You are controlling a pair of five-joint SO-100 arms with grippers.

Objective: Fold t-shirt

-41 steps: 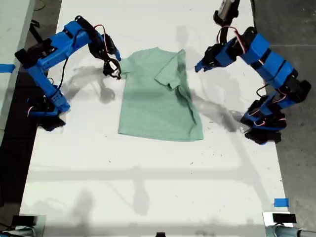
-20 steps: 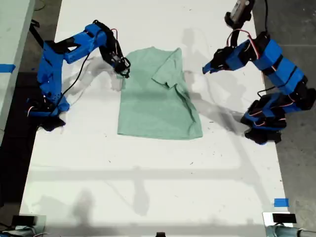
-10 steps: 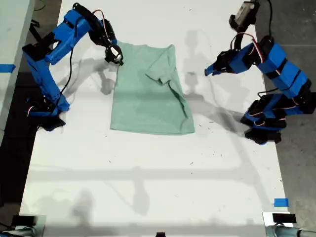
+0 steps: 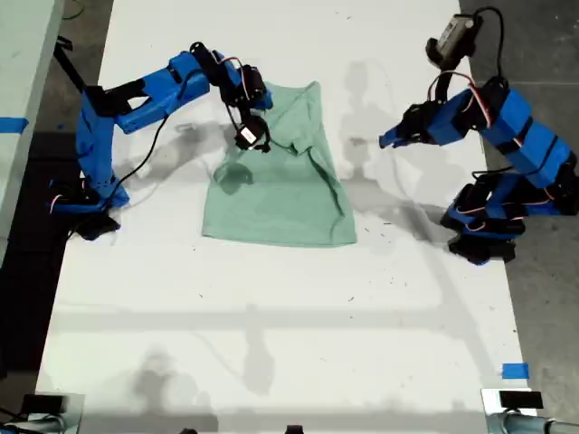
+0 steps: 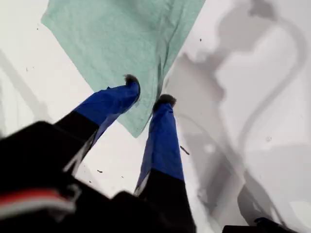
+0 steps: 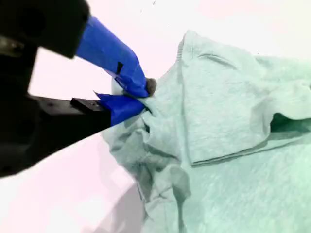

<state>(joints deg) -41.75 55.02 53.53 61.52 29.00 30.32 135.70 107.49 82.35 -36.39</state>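
The pale mint-green t-shirt (image 4: 280,194) lies on the white table, toward the exterior view's left of centre, with its right-hand sleeve folded inward. My second gripper (image 4: 251,137) hangs over the shirt's upper left part and is shut on a bunched fold of the t-shirt (image 6: 228,145) near the collar; the second gripper (image 6: 145,95) pinches that fabric. My first gripper (image 4: 384,141) hovers off the shirt at the exterior view's right. The first gripper (image 5: 148,91) is open with nothing between its fingers, and the t-shirt (image 5: 121,34) edge lies beyond them.
The white table (image 4: 271,344) runs toward the near edge. Blue tape (image 4: 515,371) marks its near right corner in the exterior view. Both arm bases stand at the table's side edges. Dark floor lies past the exterior view's right edge.
My second gripper moved from the shirt's upper left corner toward the exterior view's right, over the shirt, dragging fabric with it. The first arm barely shifted.
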